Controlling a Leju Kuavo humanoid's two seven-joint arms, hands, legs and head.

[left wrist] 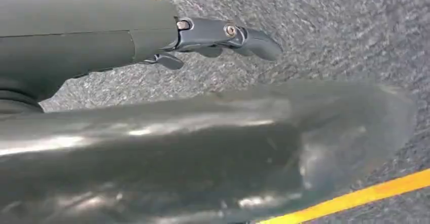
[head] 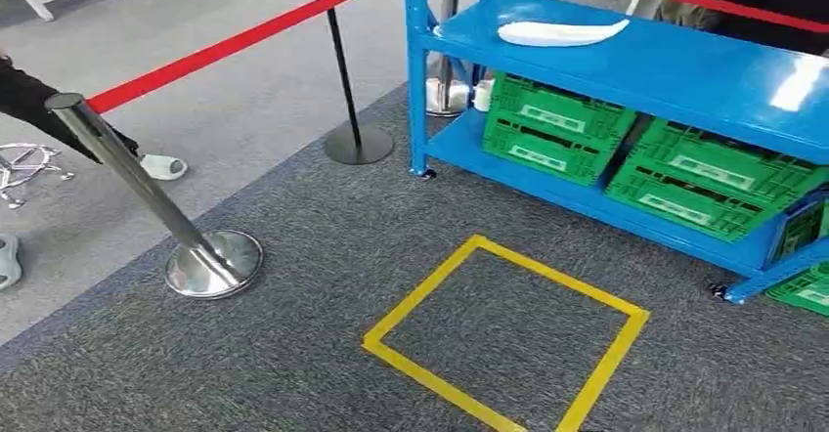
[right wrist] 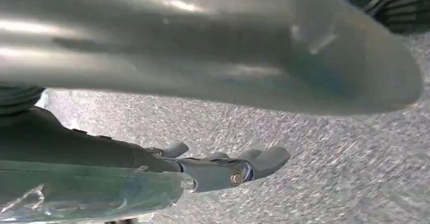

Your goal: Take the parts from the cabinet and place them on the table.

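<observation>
part (head: 560, 31): one white, long, curved piece lying flat on the top shelf of the blue cabinet (head: 684, 70), toward its near-left end, nothing touching it. green crates (head: 553, 127) sit on the shelf below. yellow floor square (head: 503, 334) on the carpet in front of the rack.

left hand (left wrist: 223, 36) hangs over the carpet, fingers stretched out and apart, nothing in it. right hand (right wrist: 228, 168) the same: fingers extended, holding nothing, carpet beneath.

my read on handling: it looks like a thin moulded shell, so probably light and fairly stiff, with a smooth surface that may slip. ends taper, so i would avoid them. best hold, i judge, is across the broad middle, thumb under the near edge, fingers over the top. low profile on the flat shelf could make getting under it awkward; sliding it toward the shelf edge first might help. material uncertain from here.
</observation>
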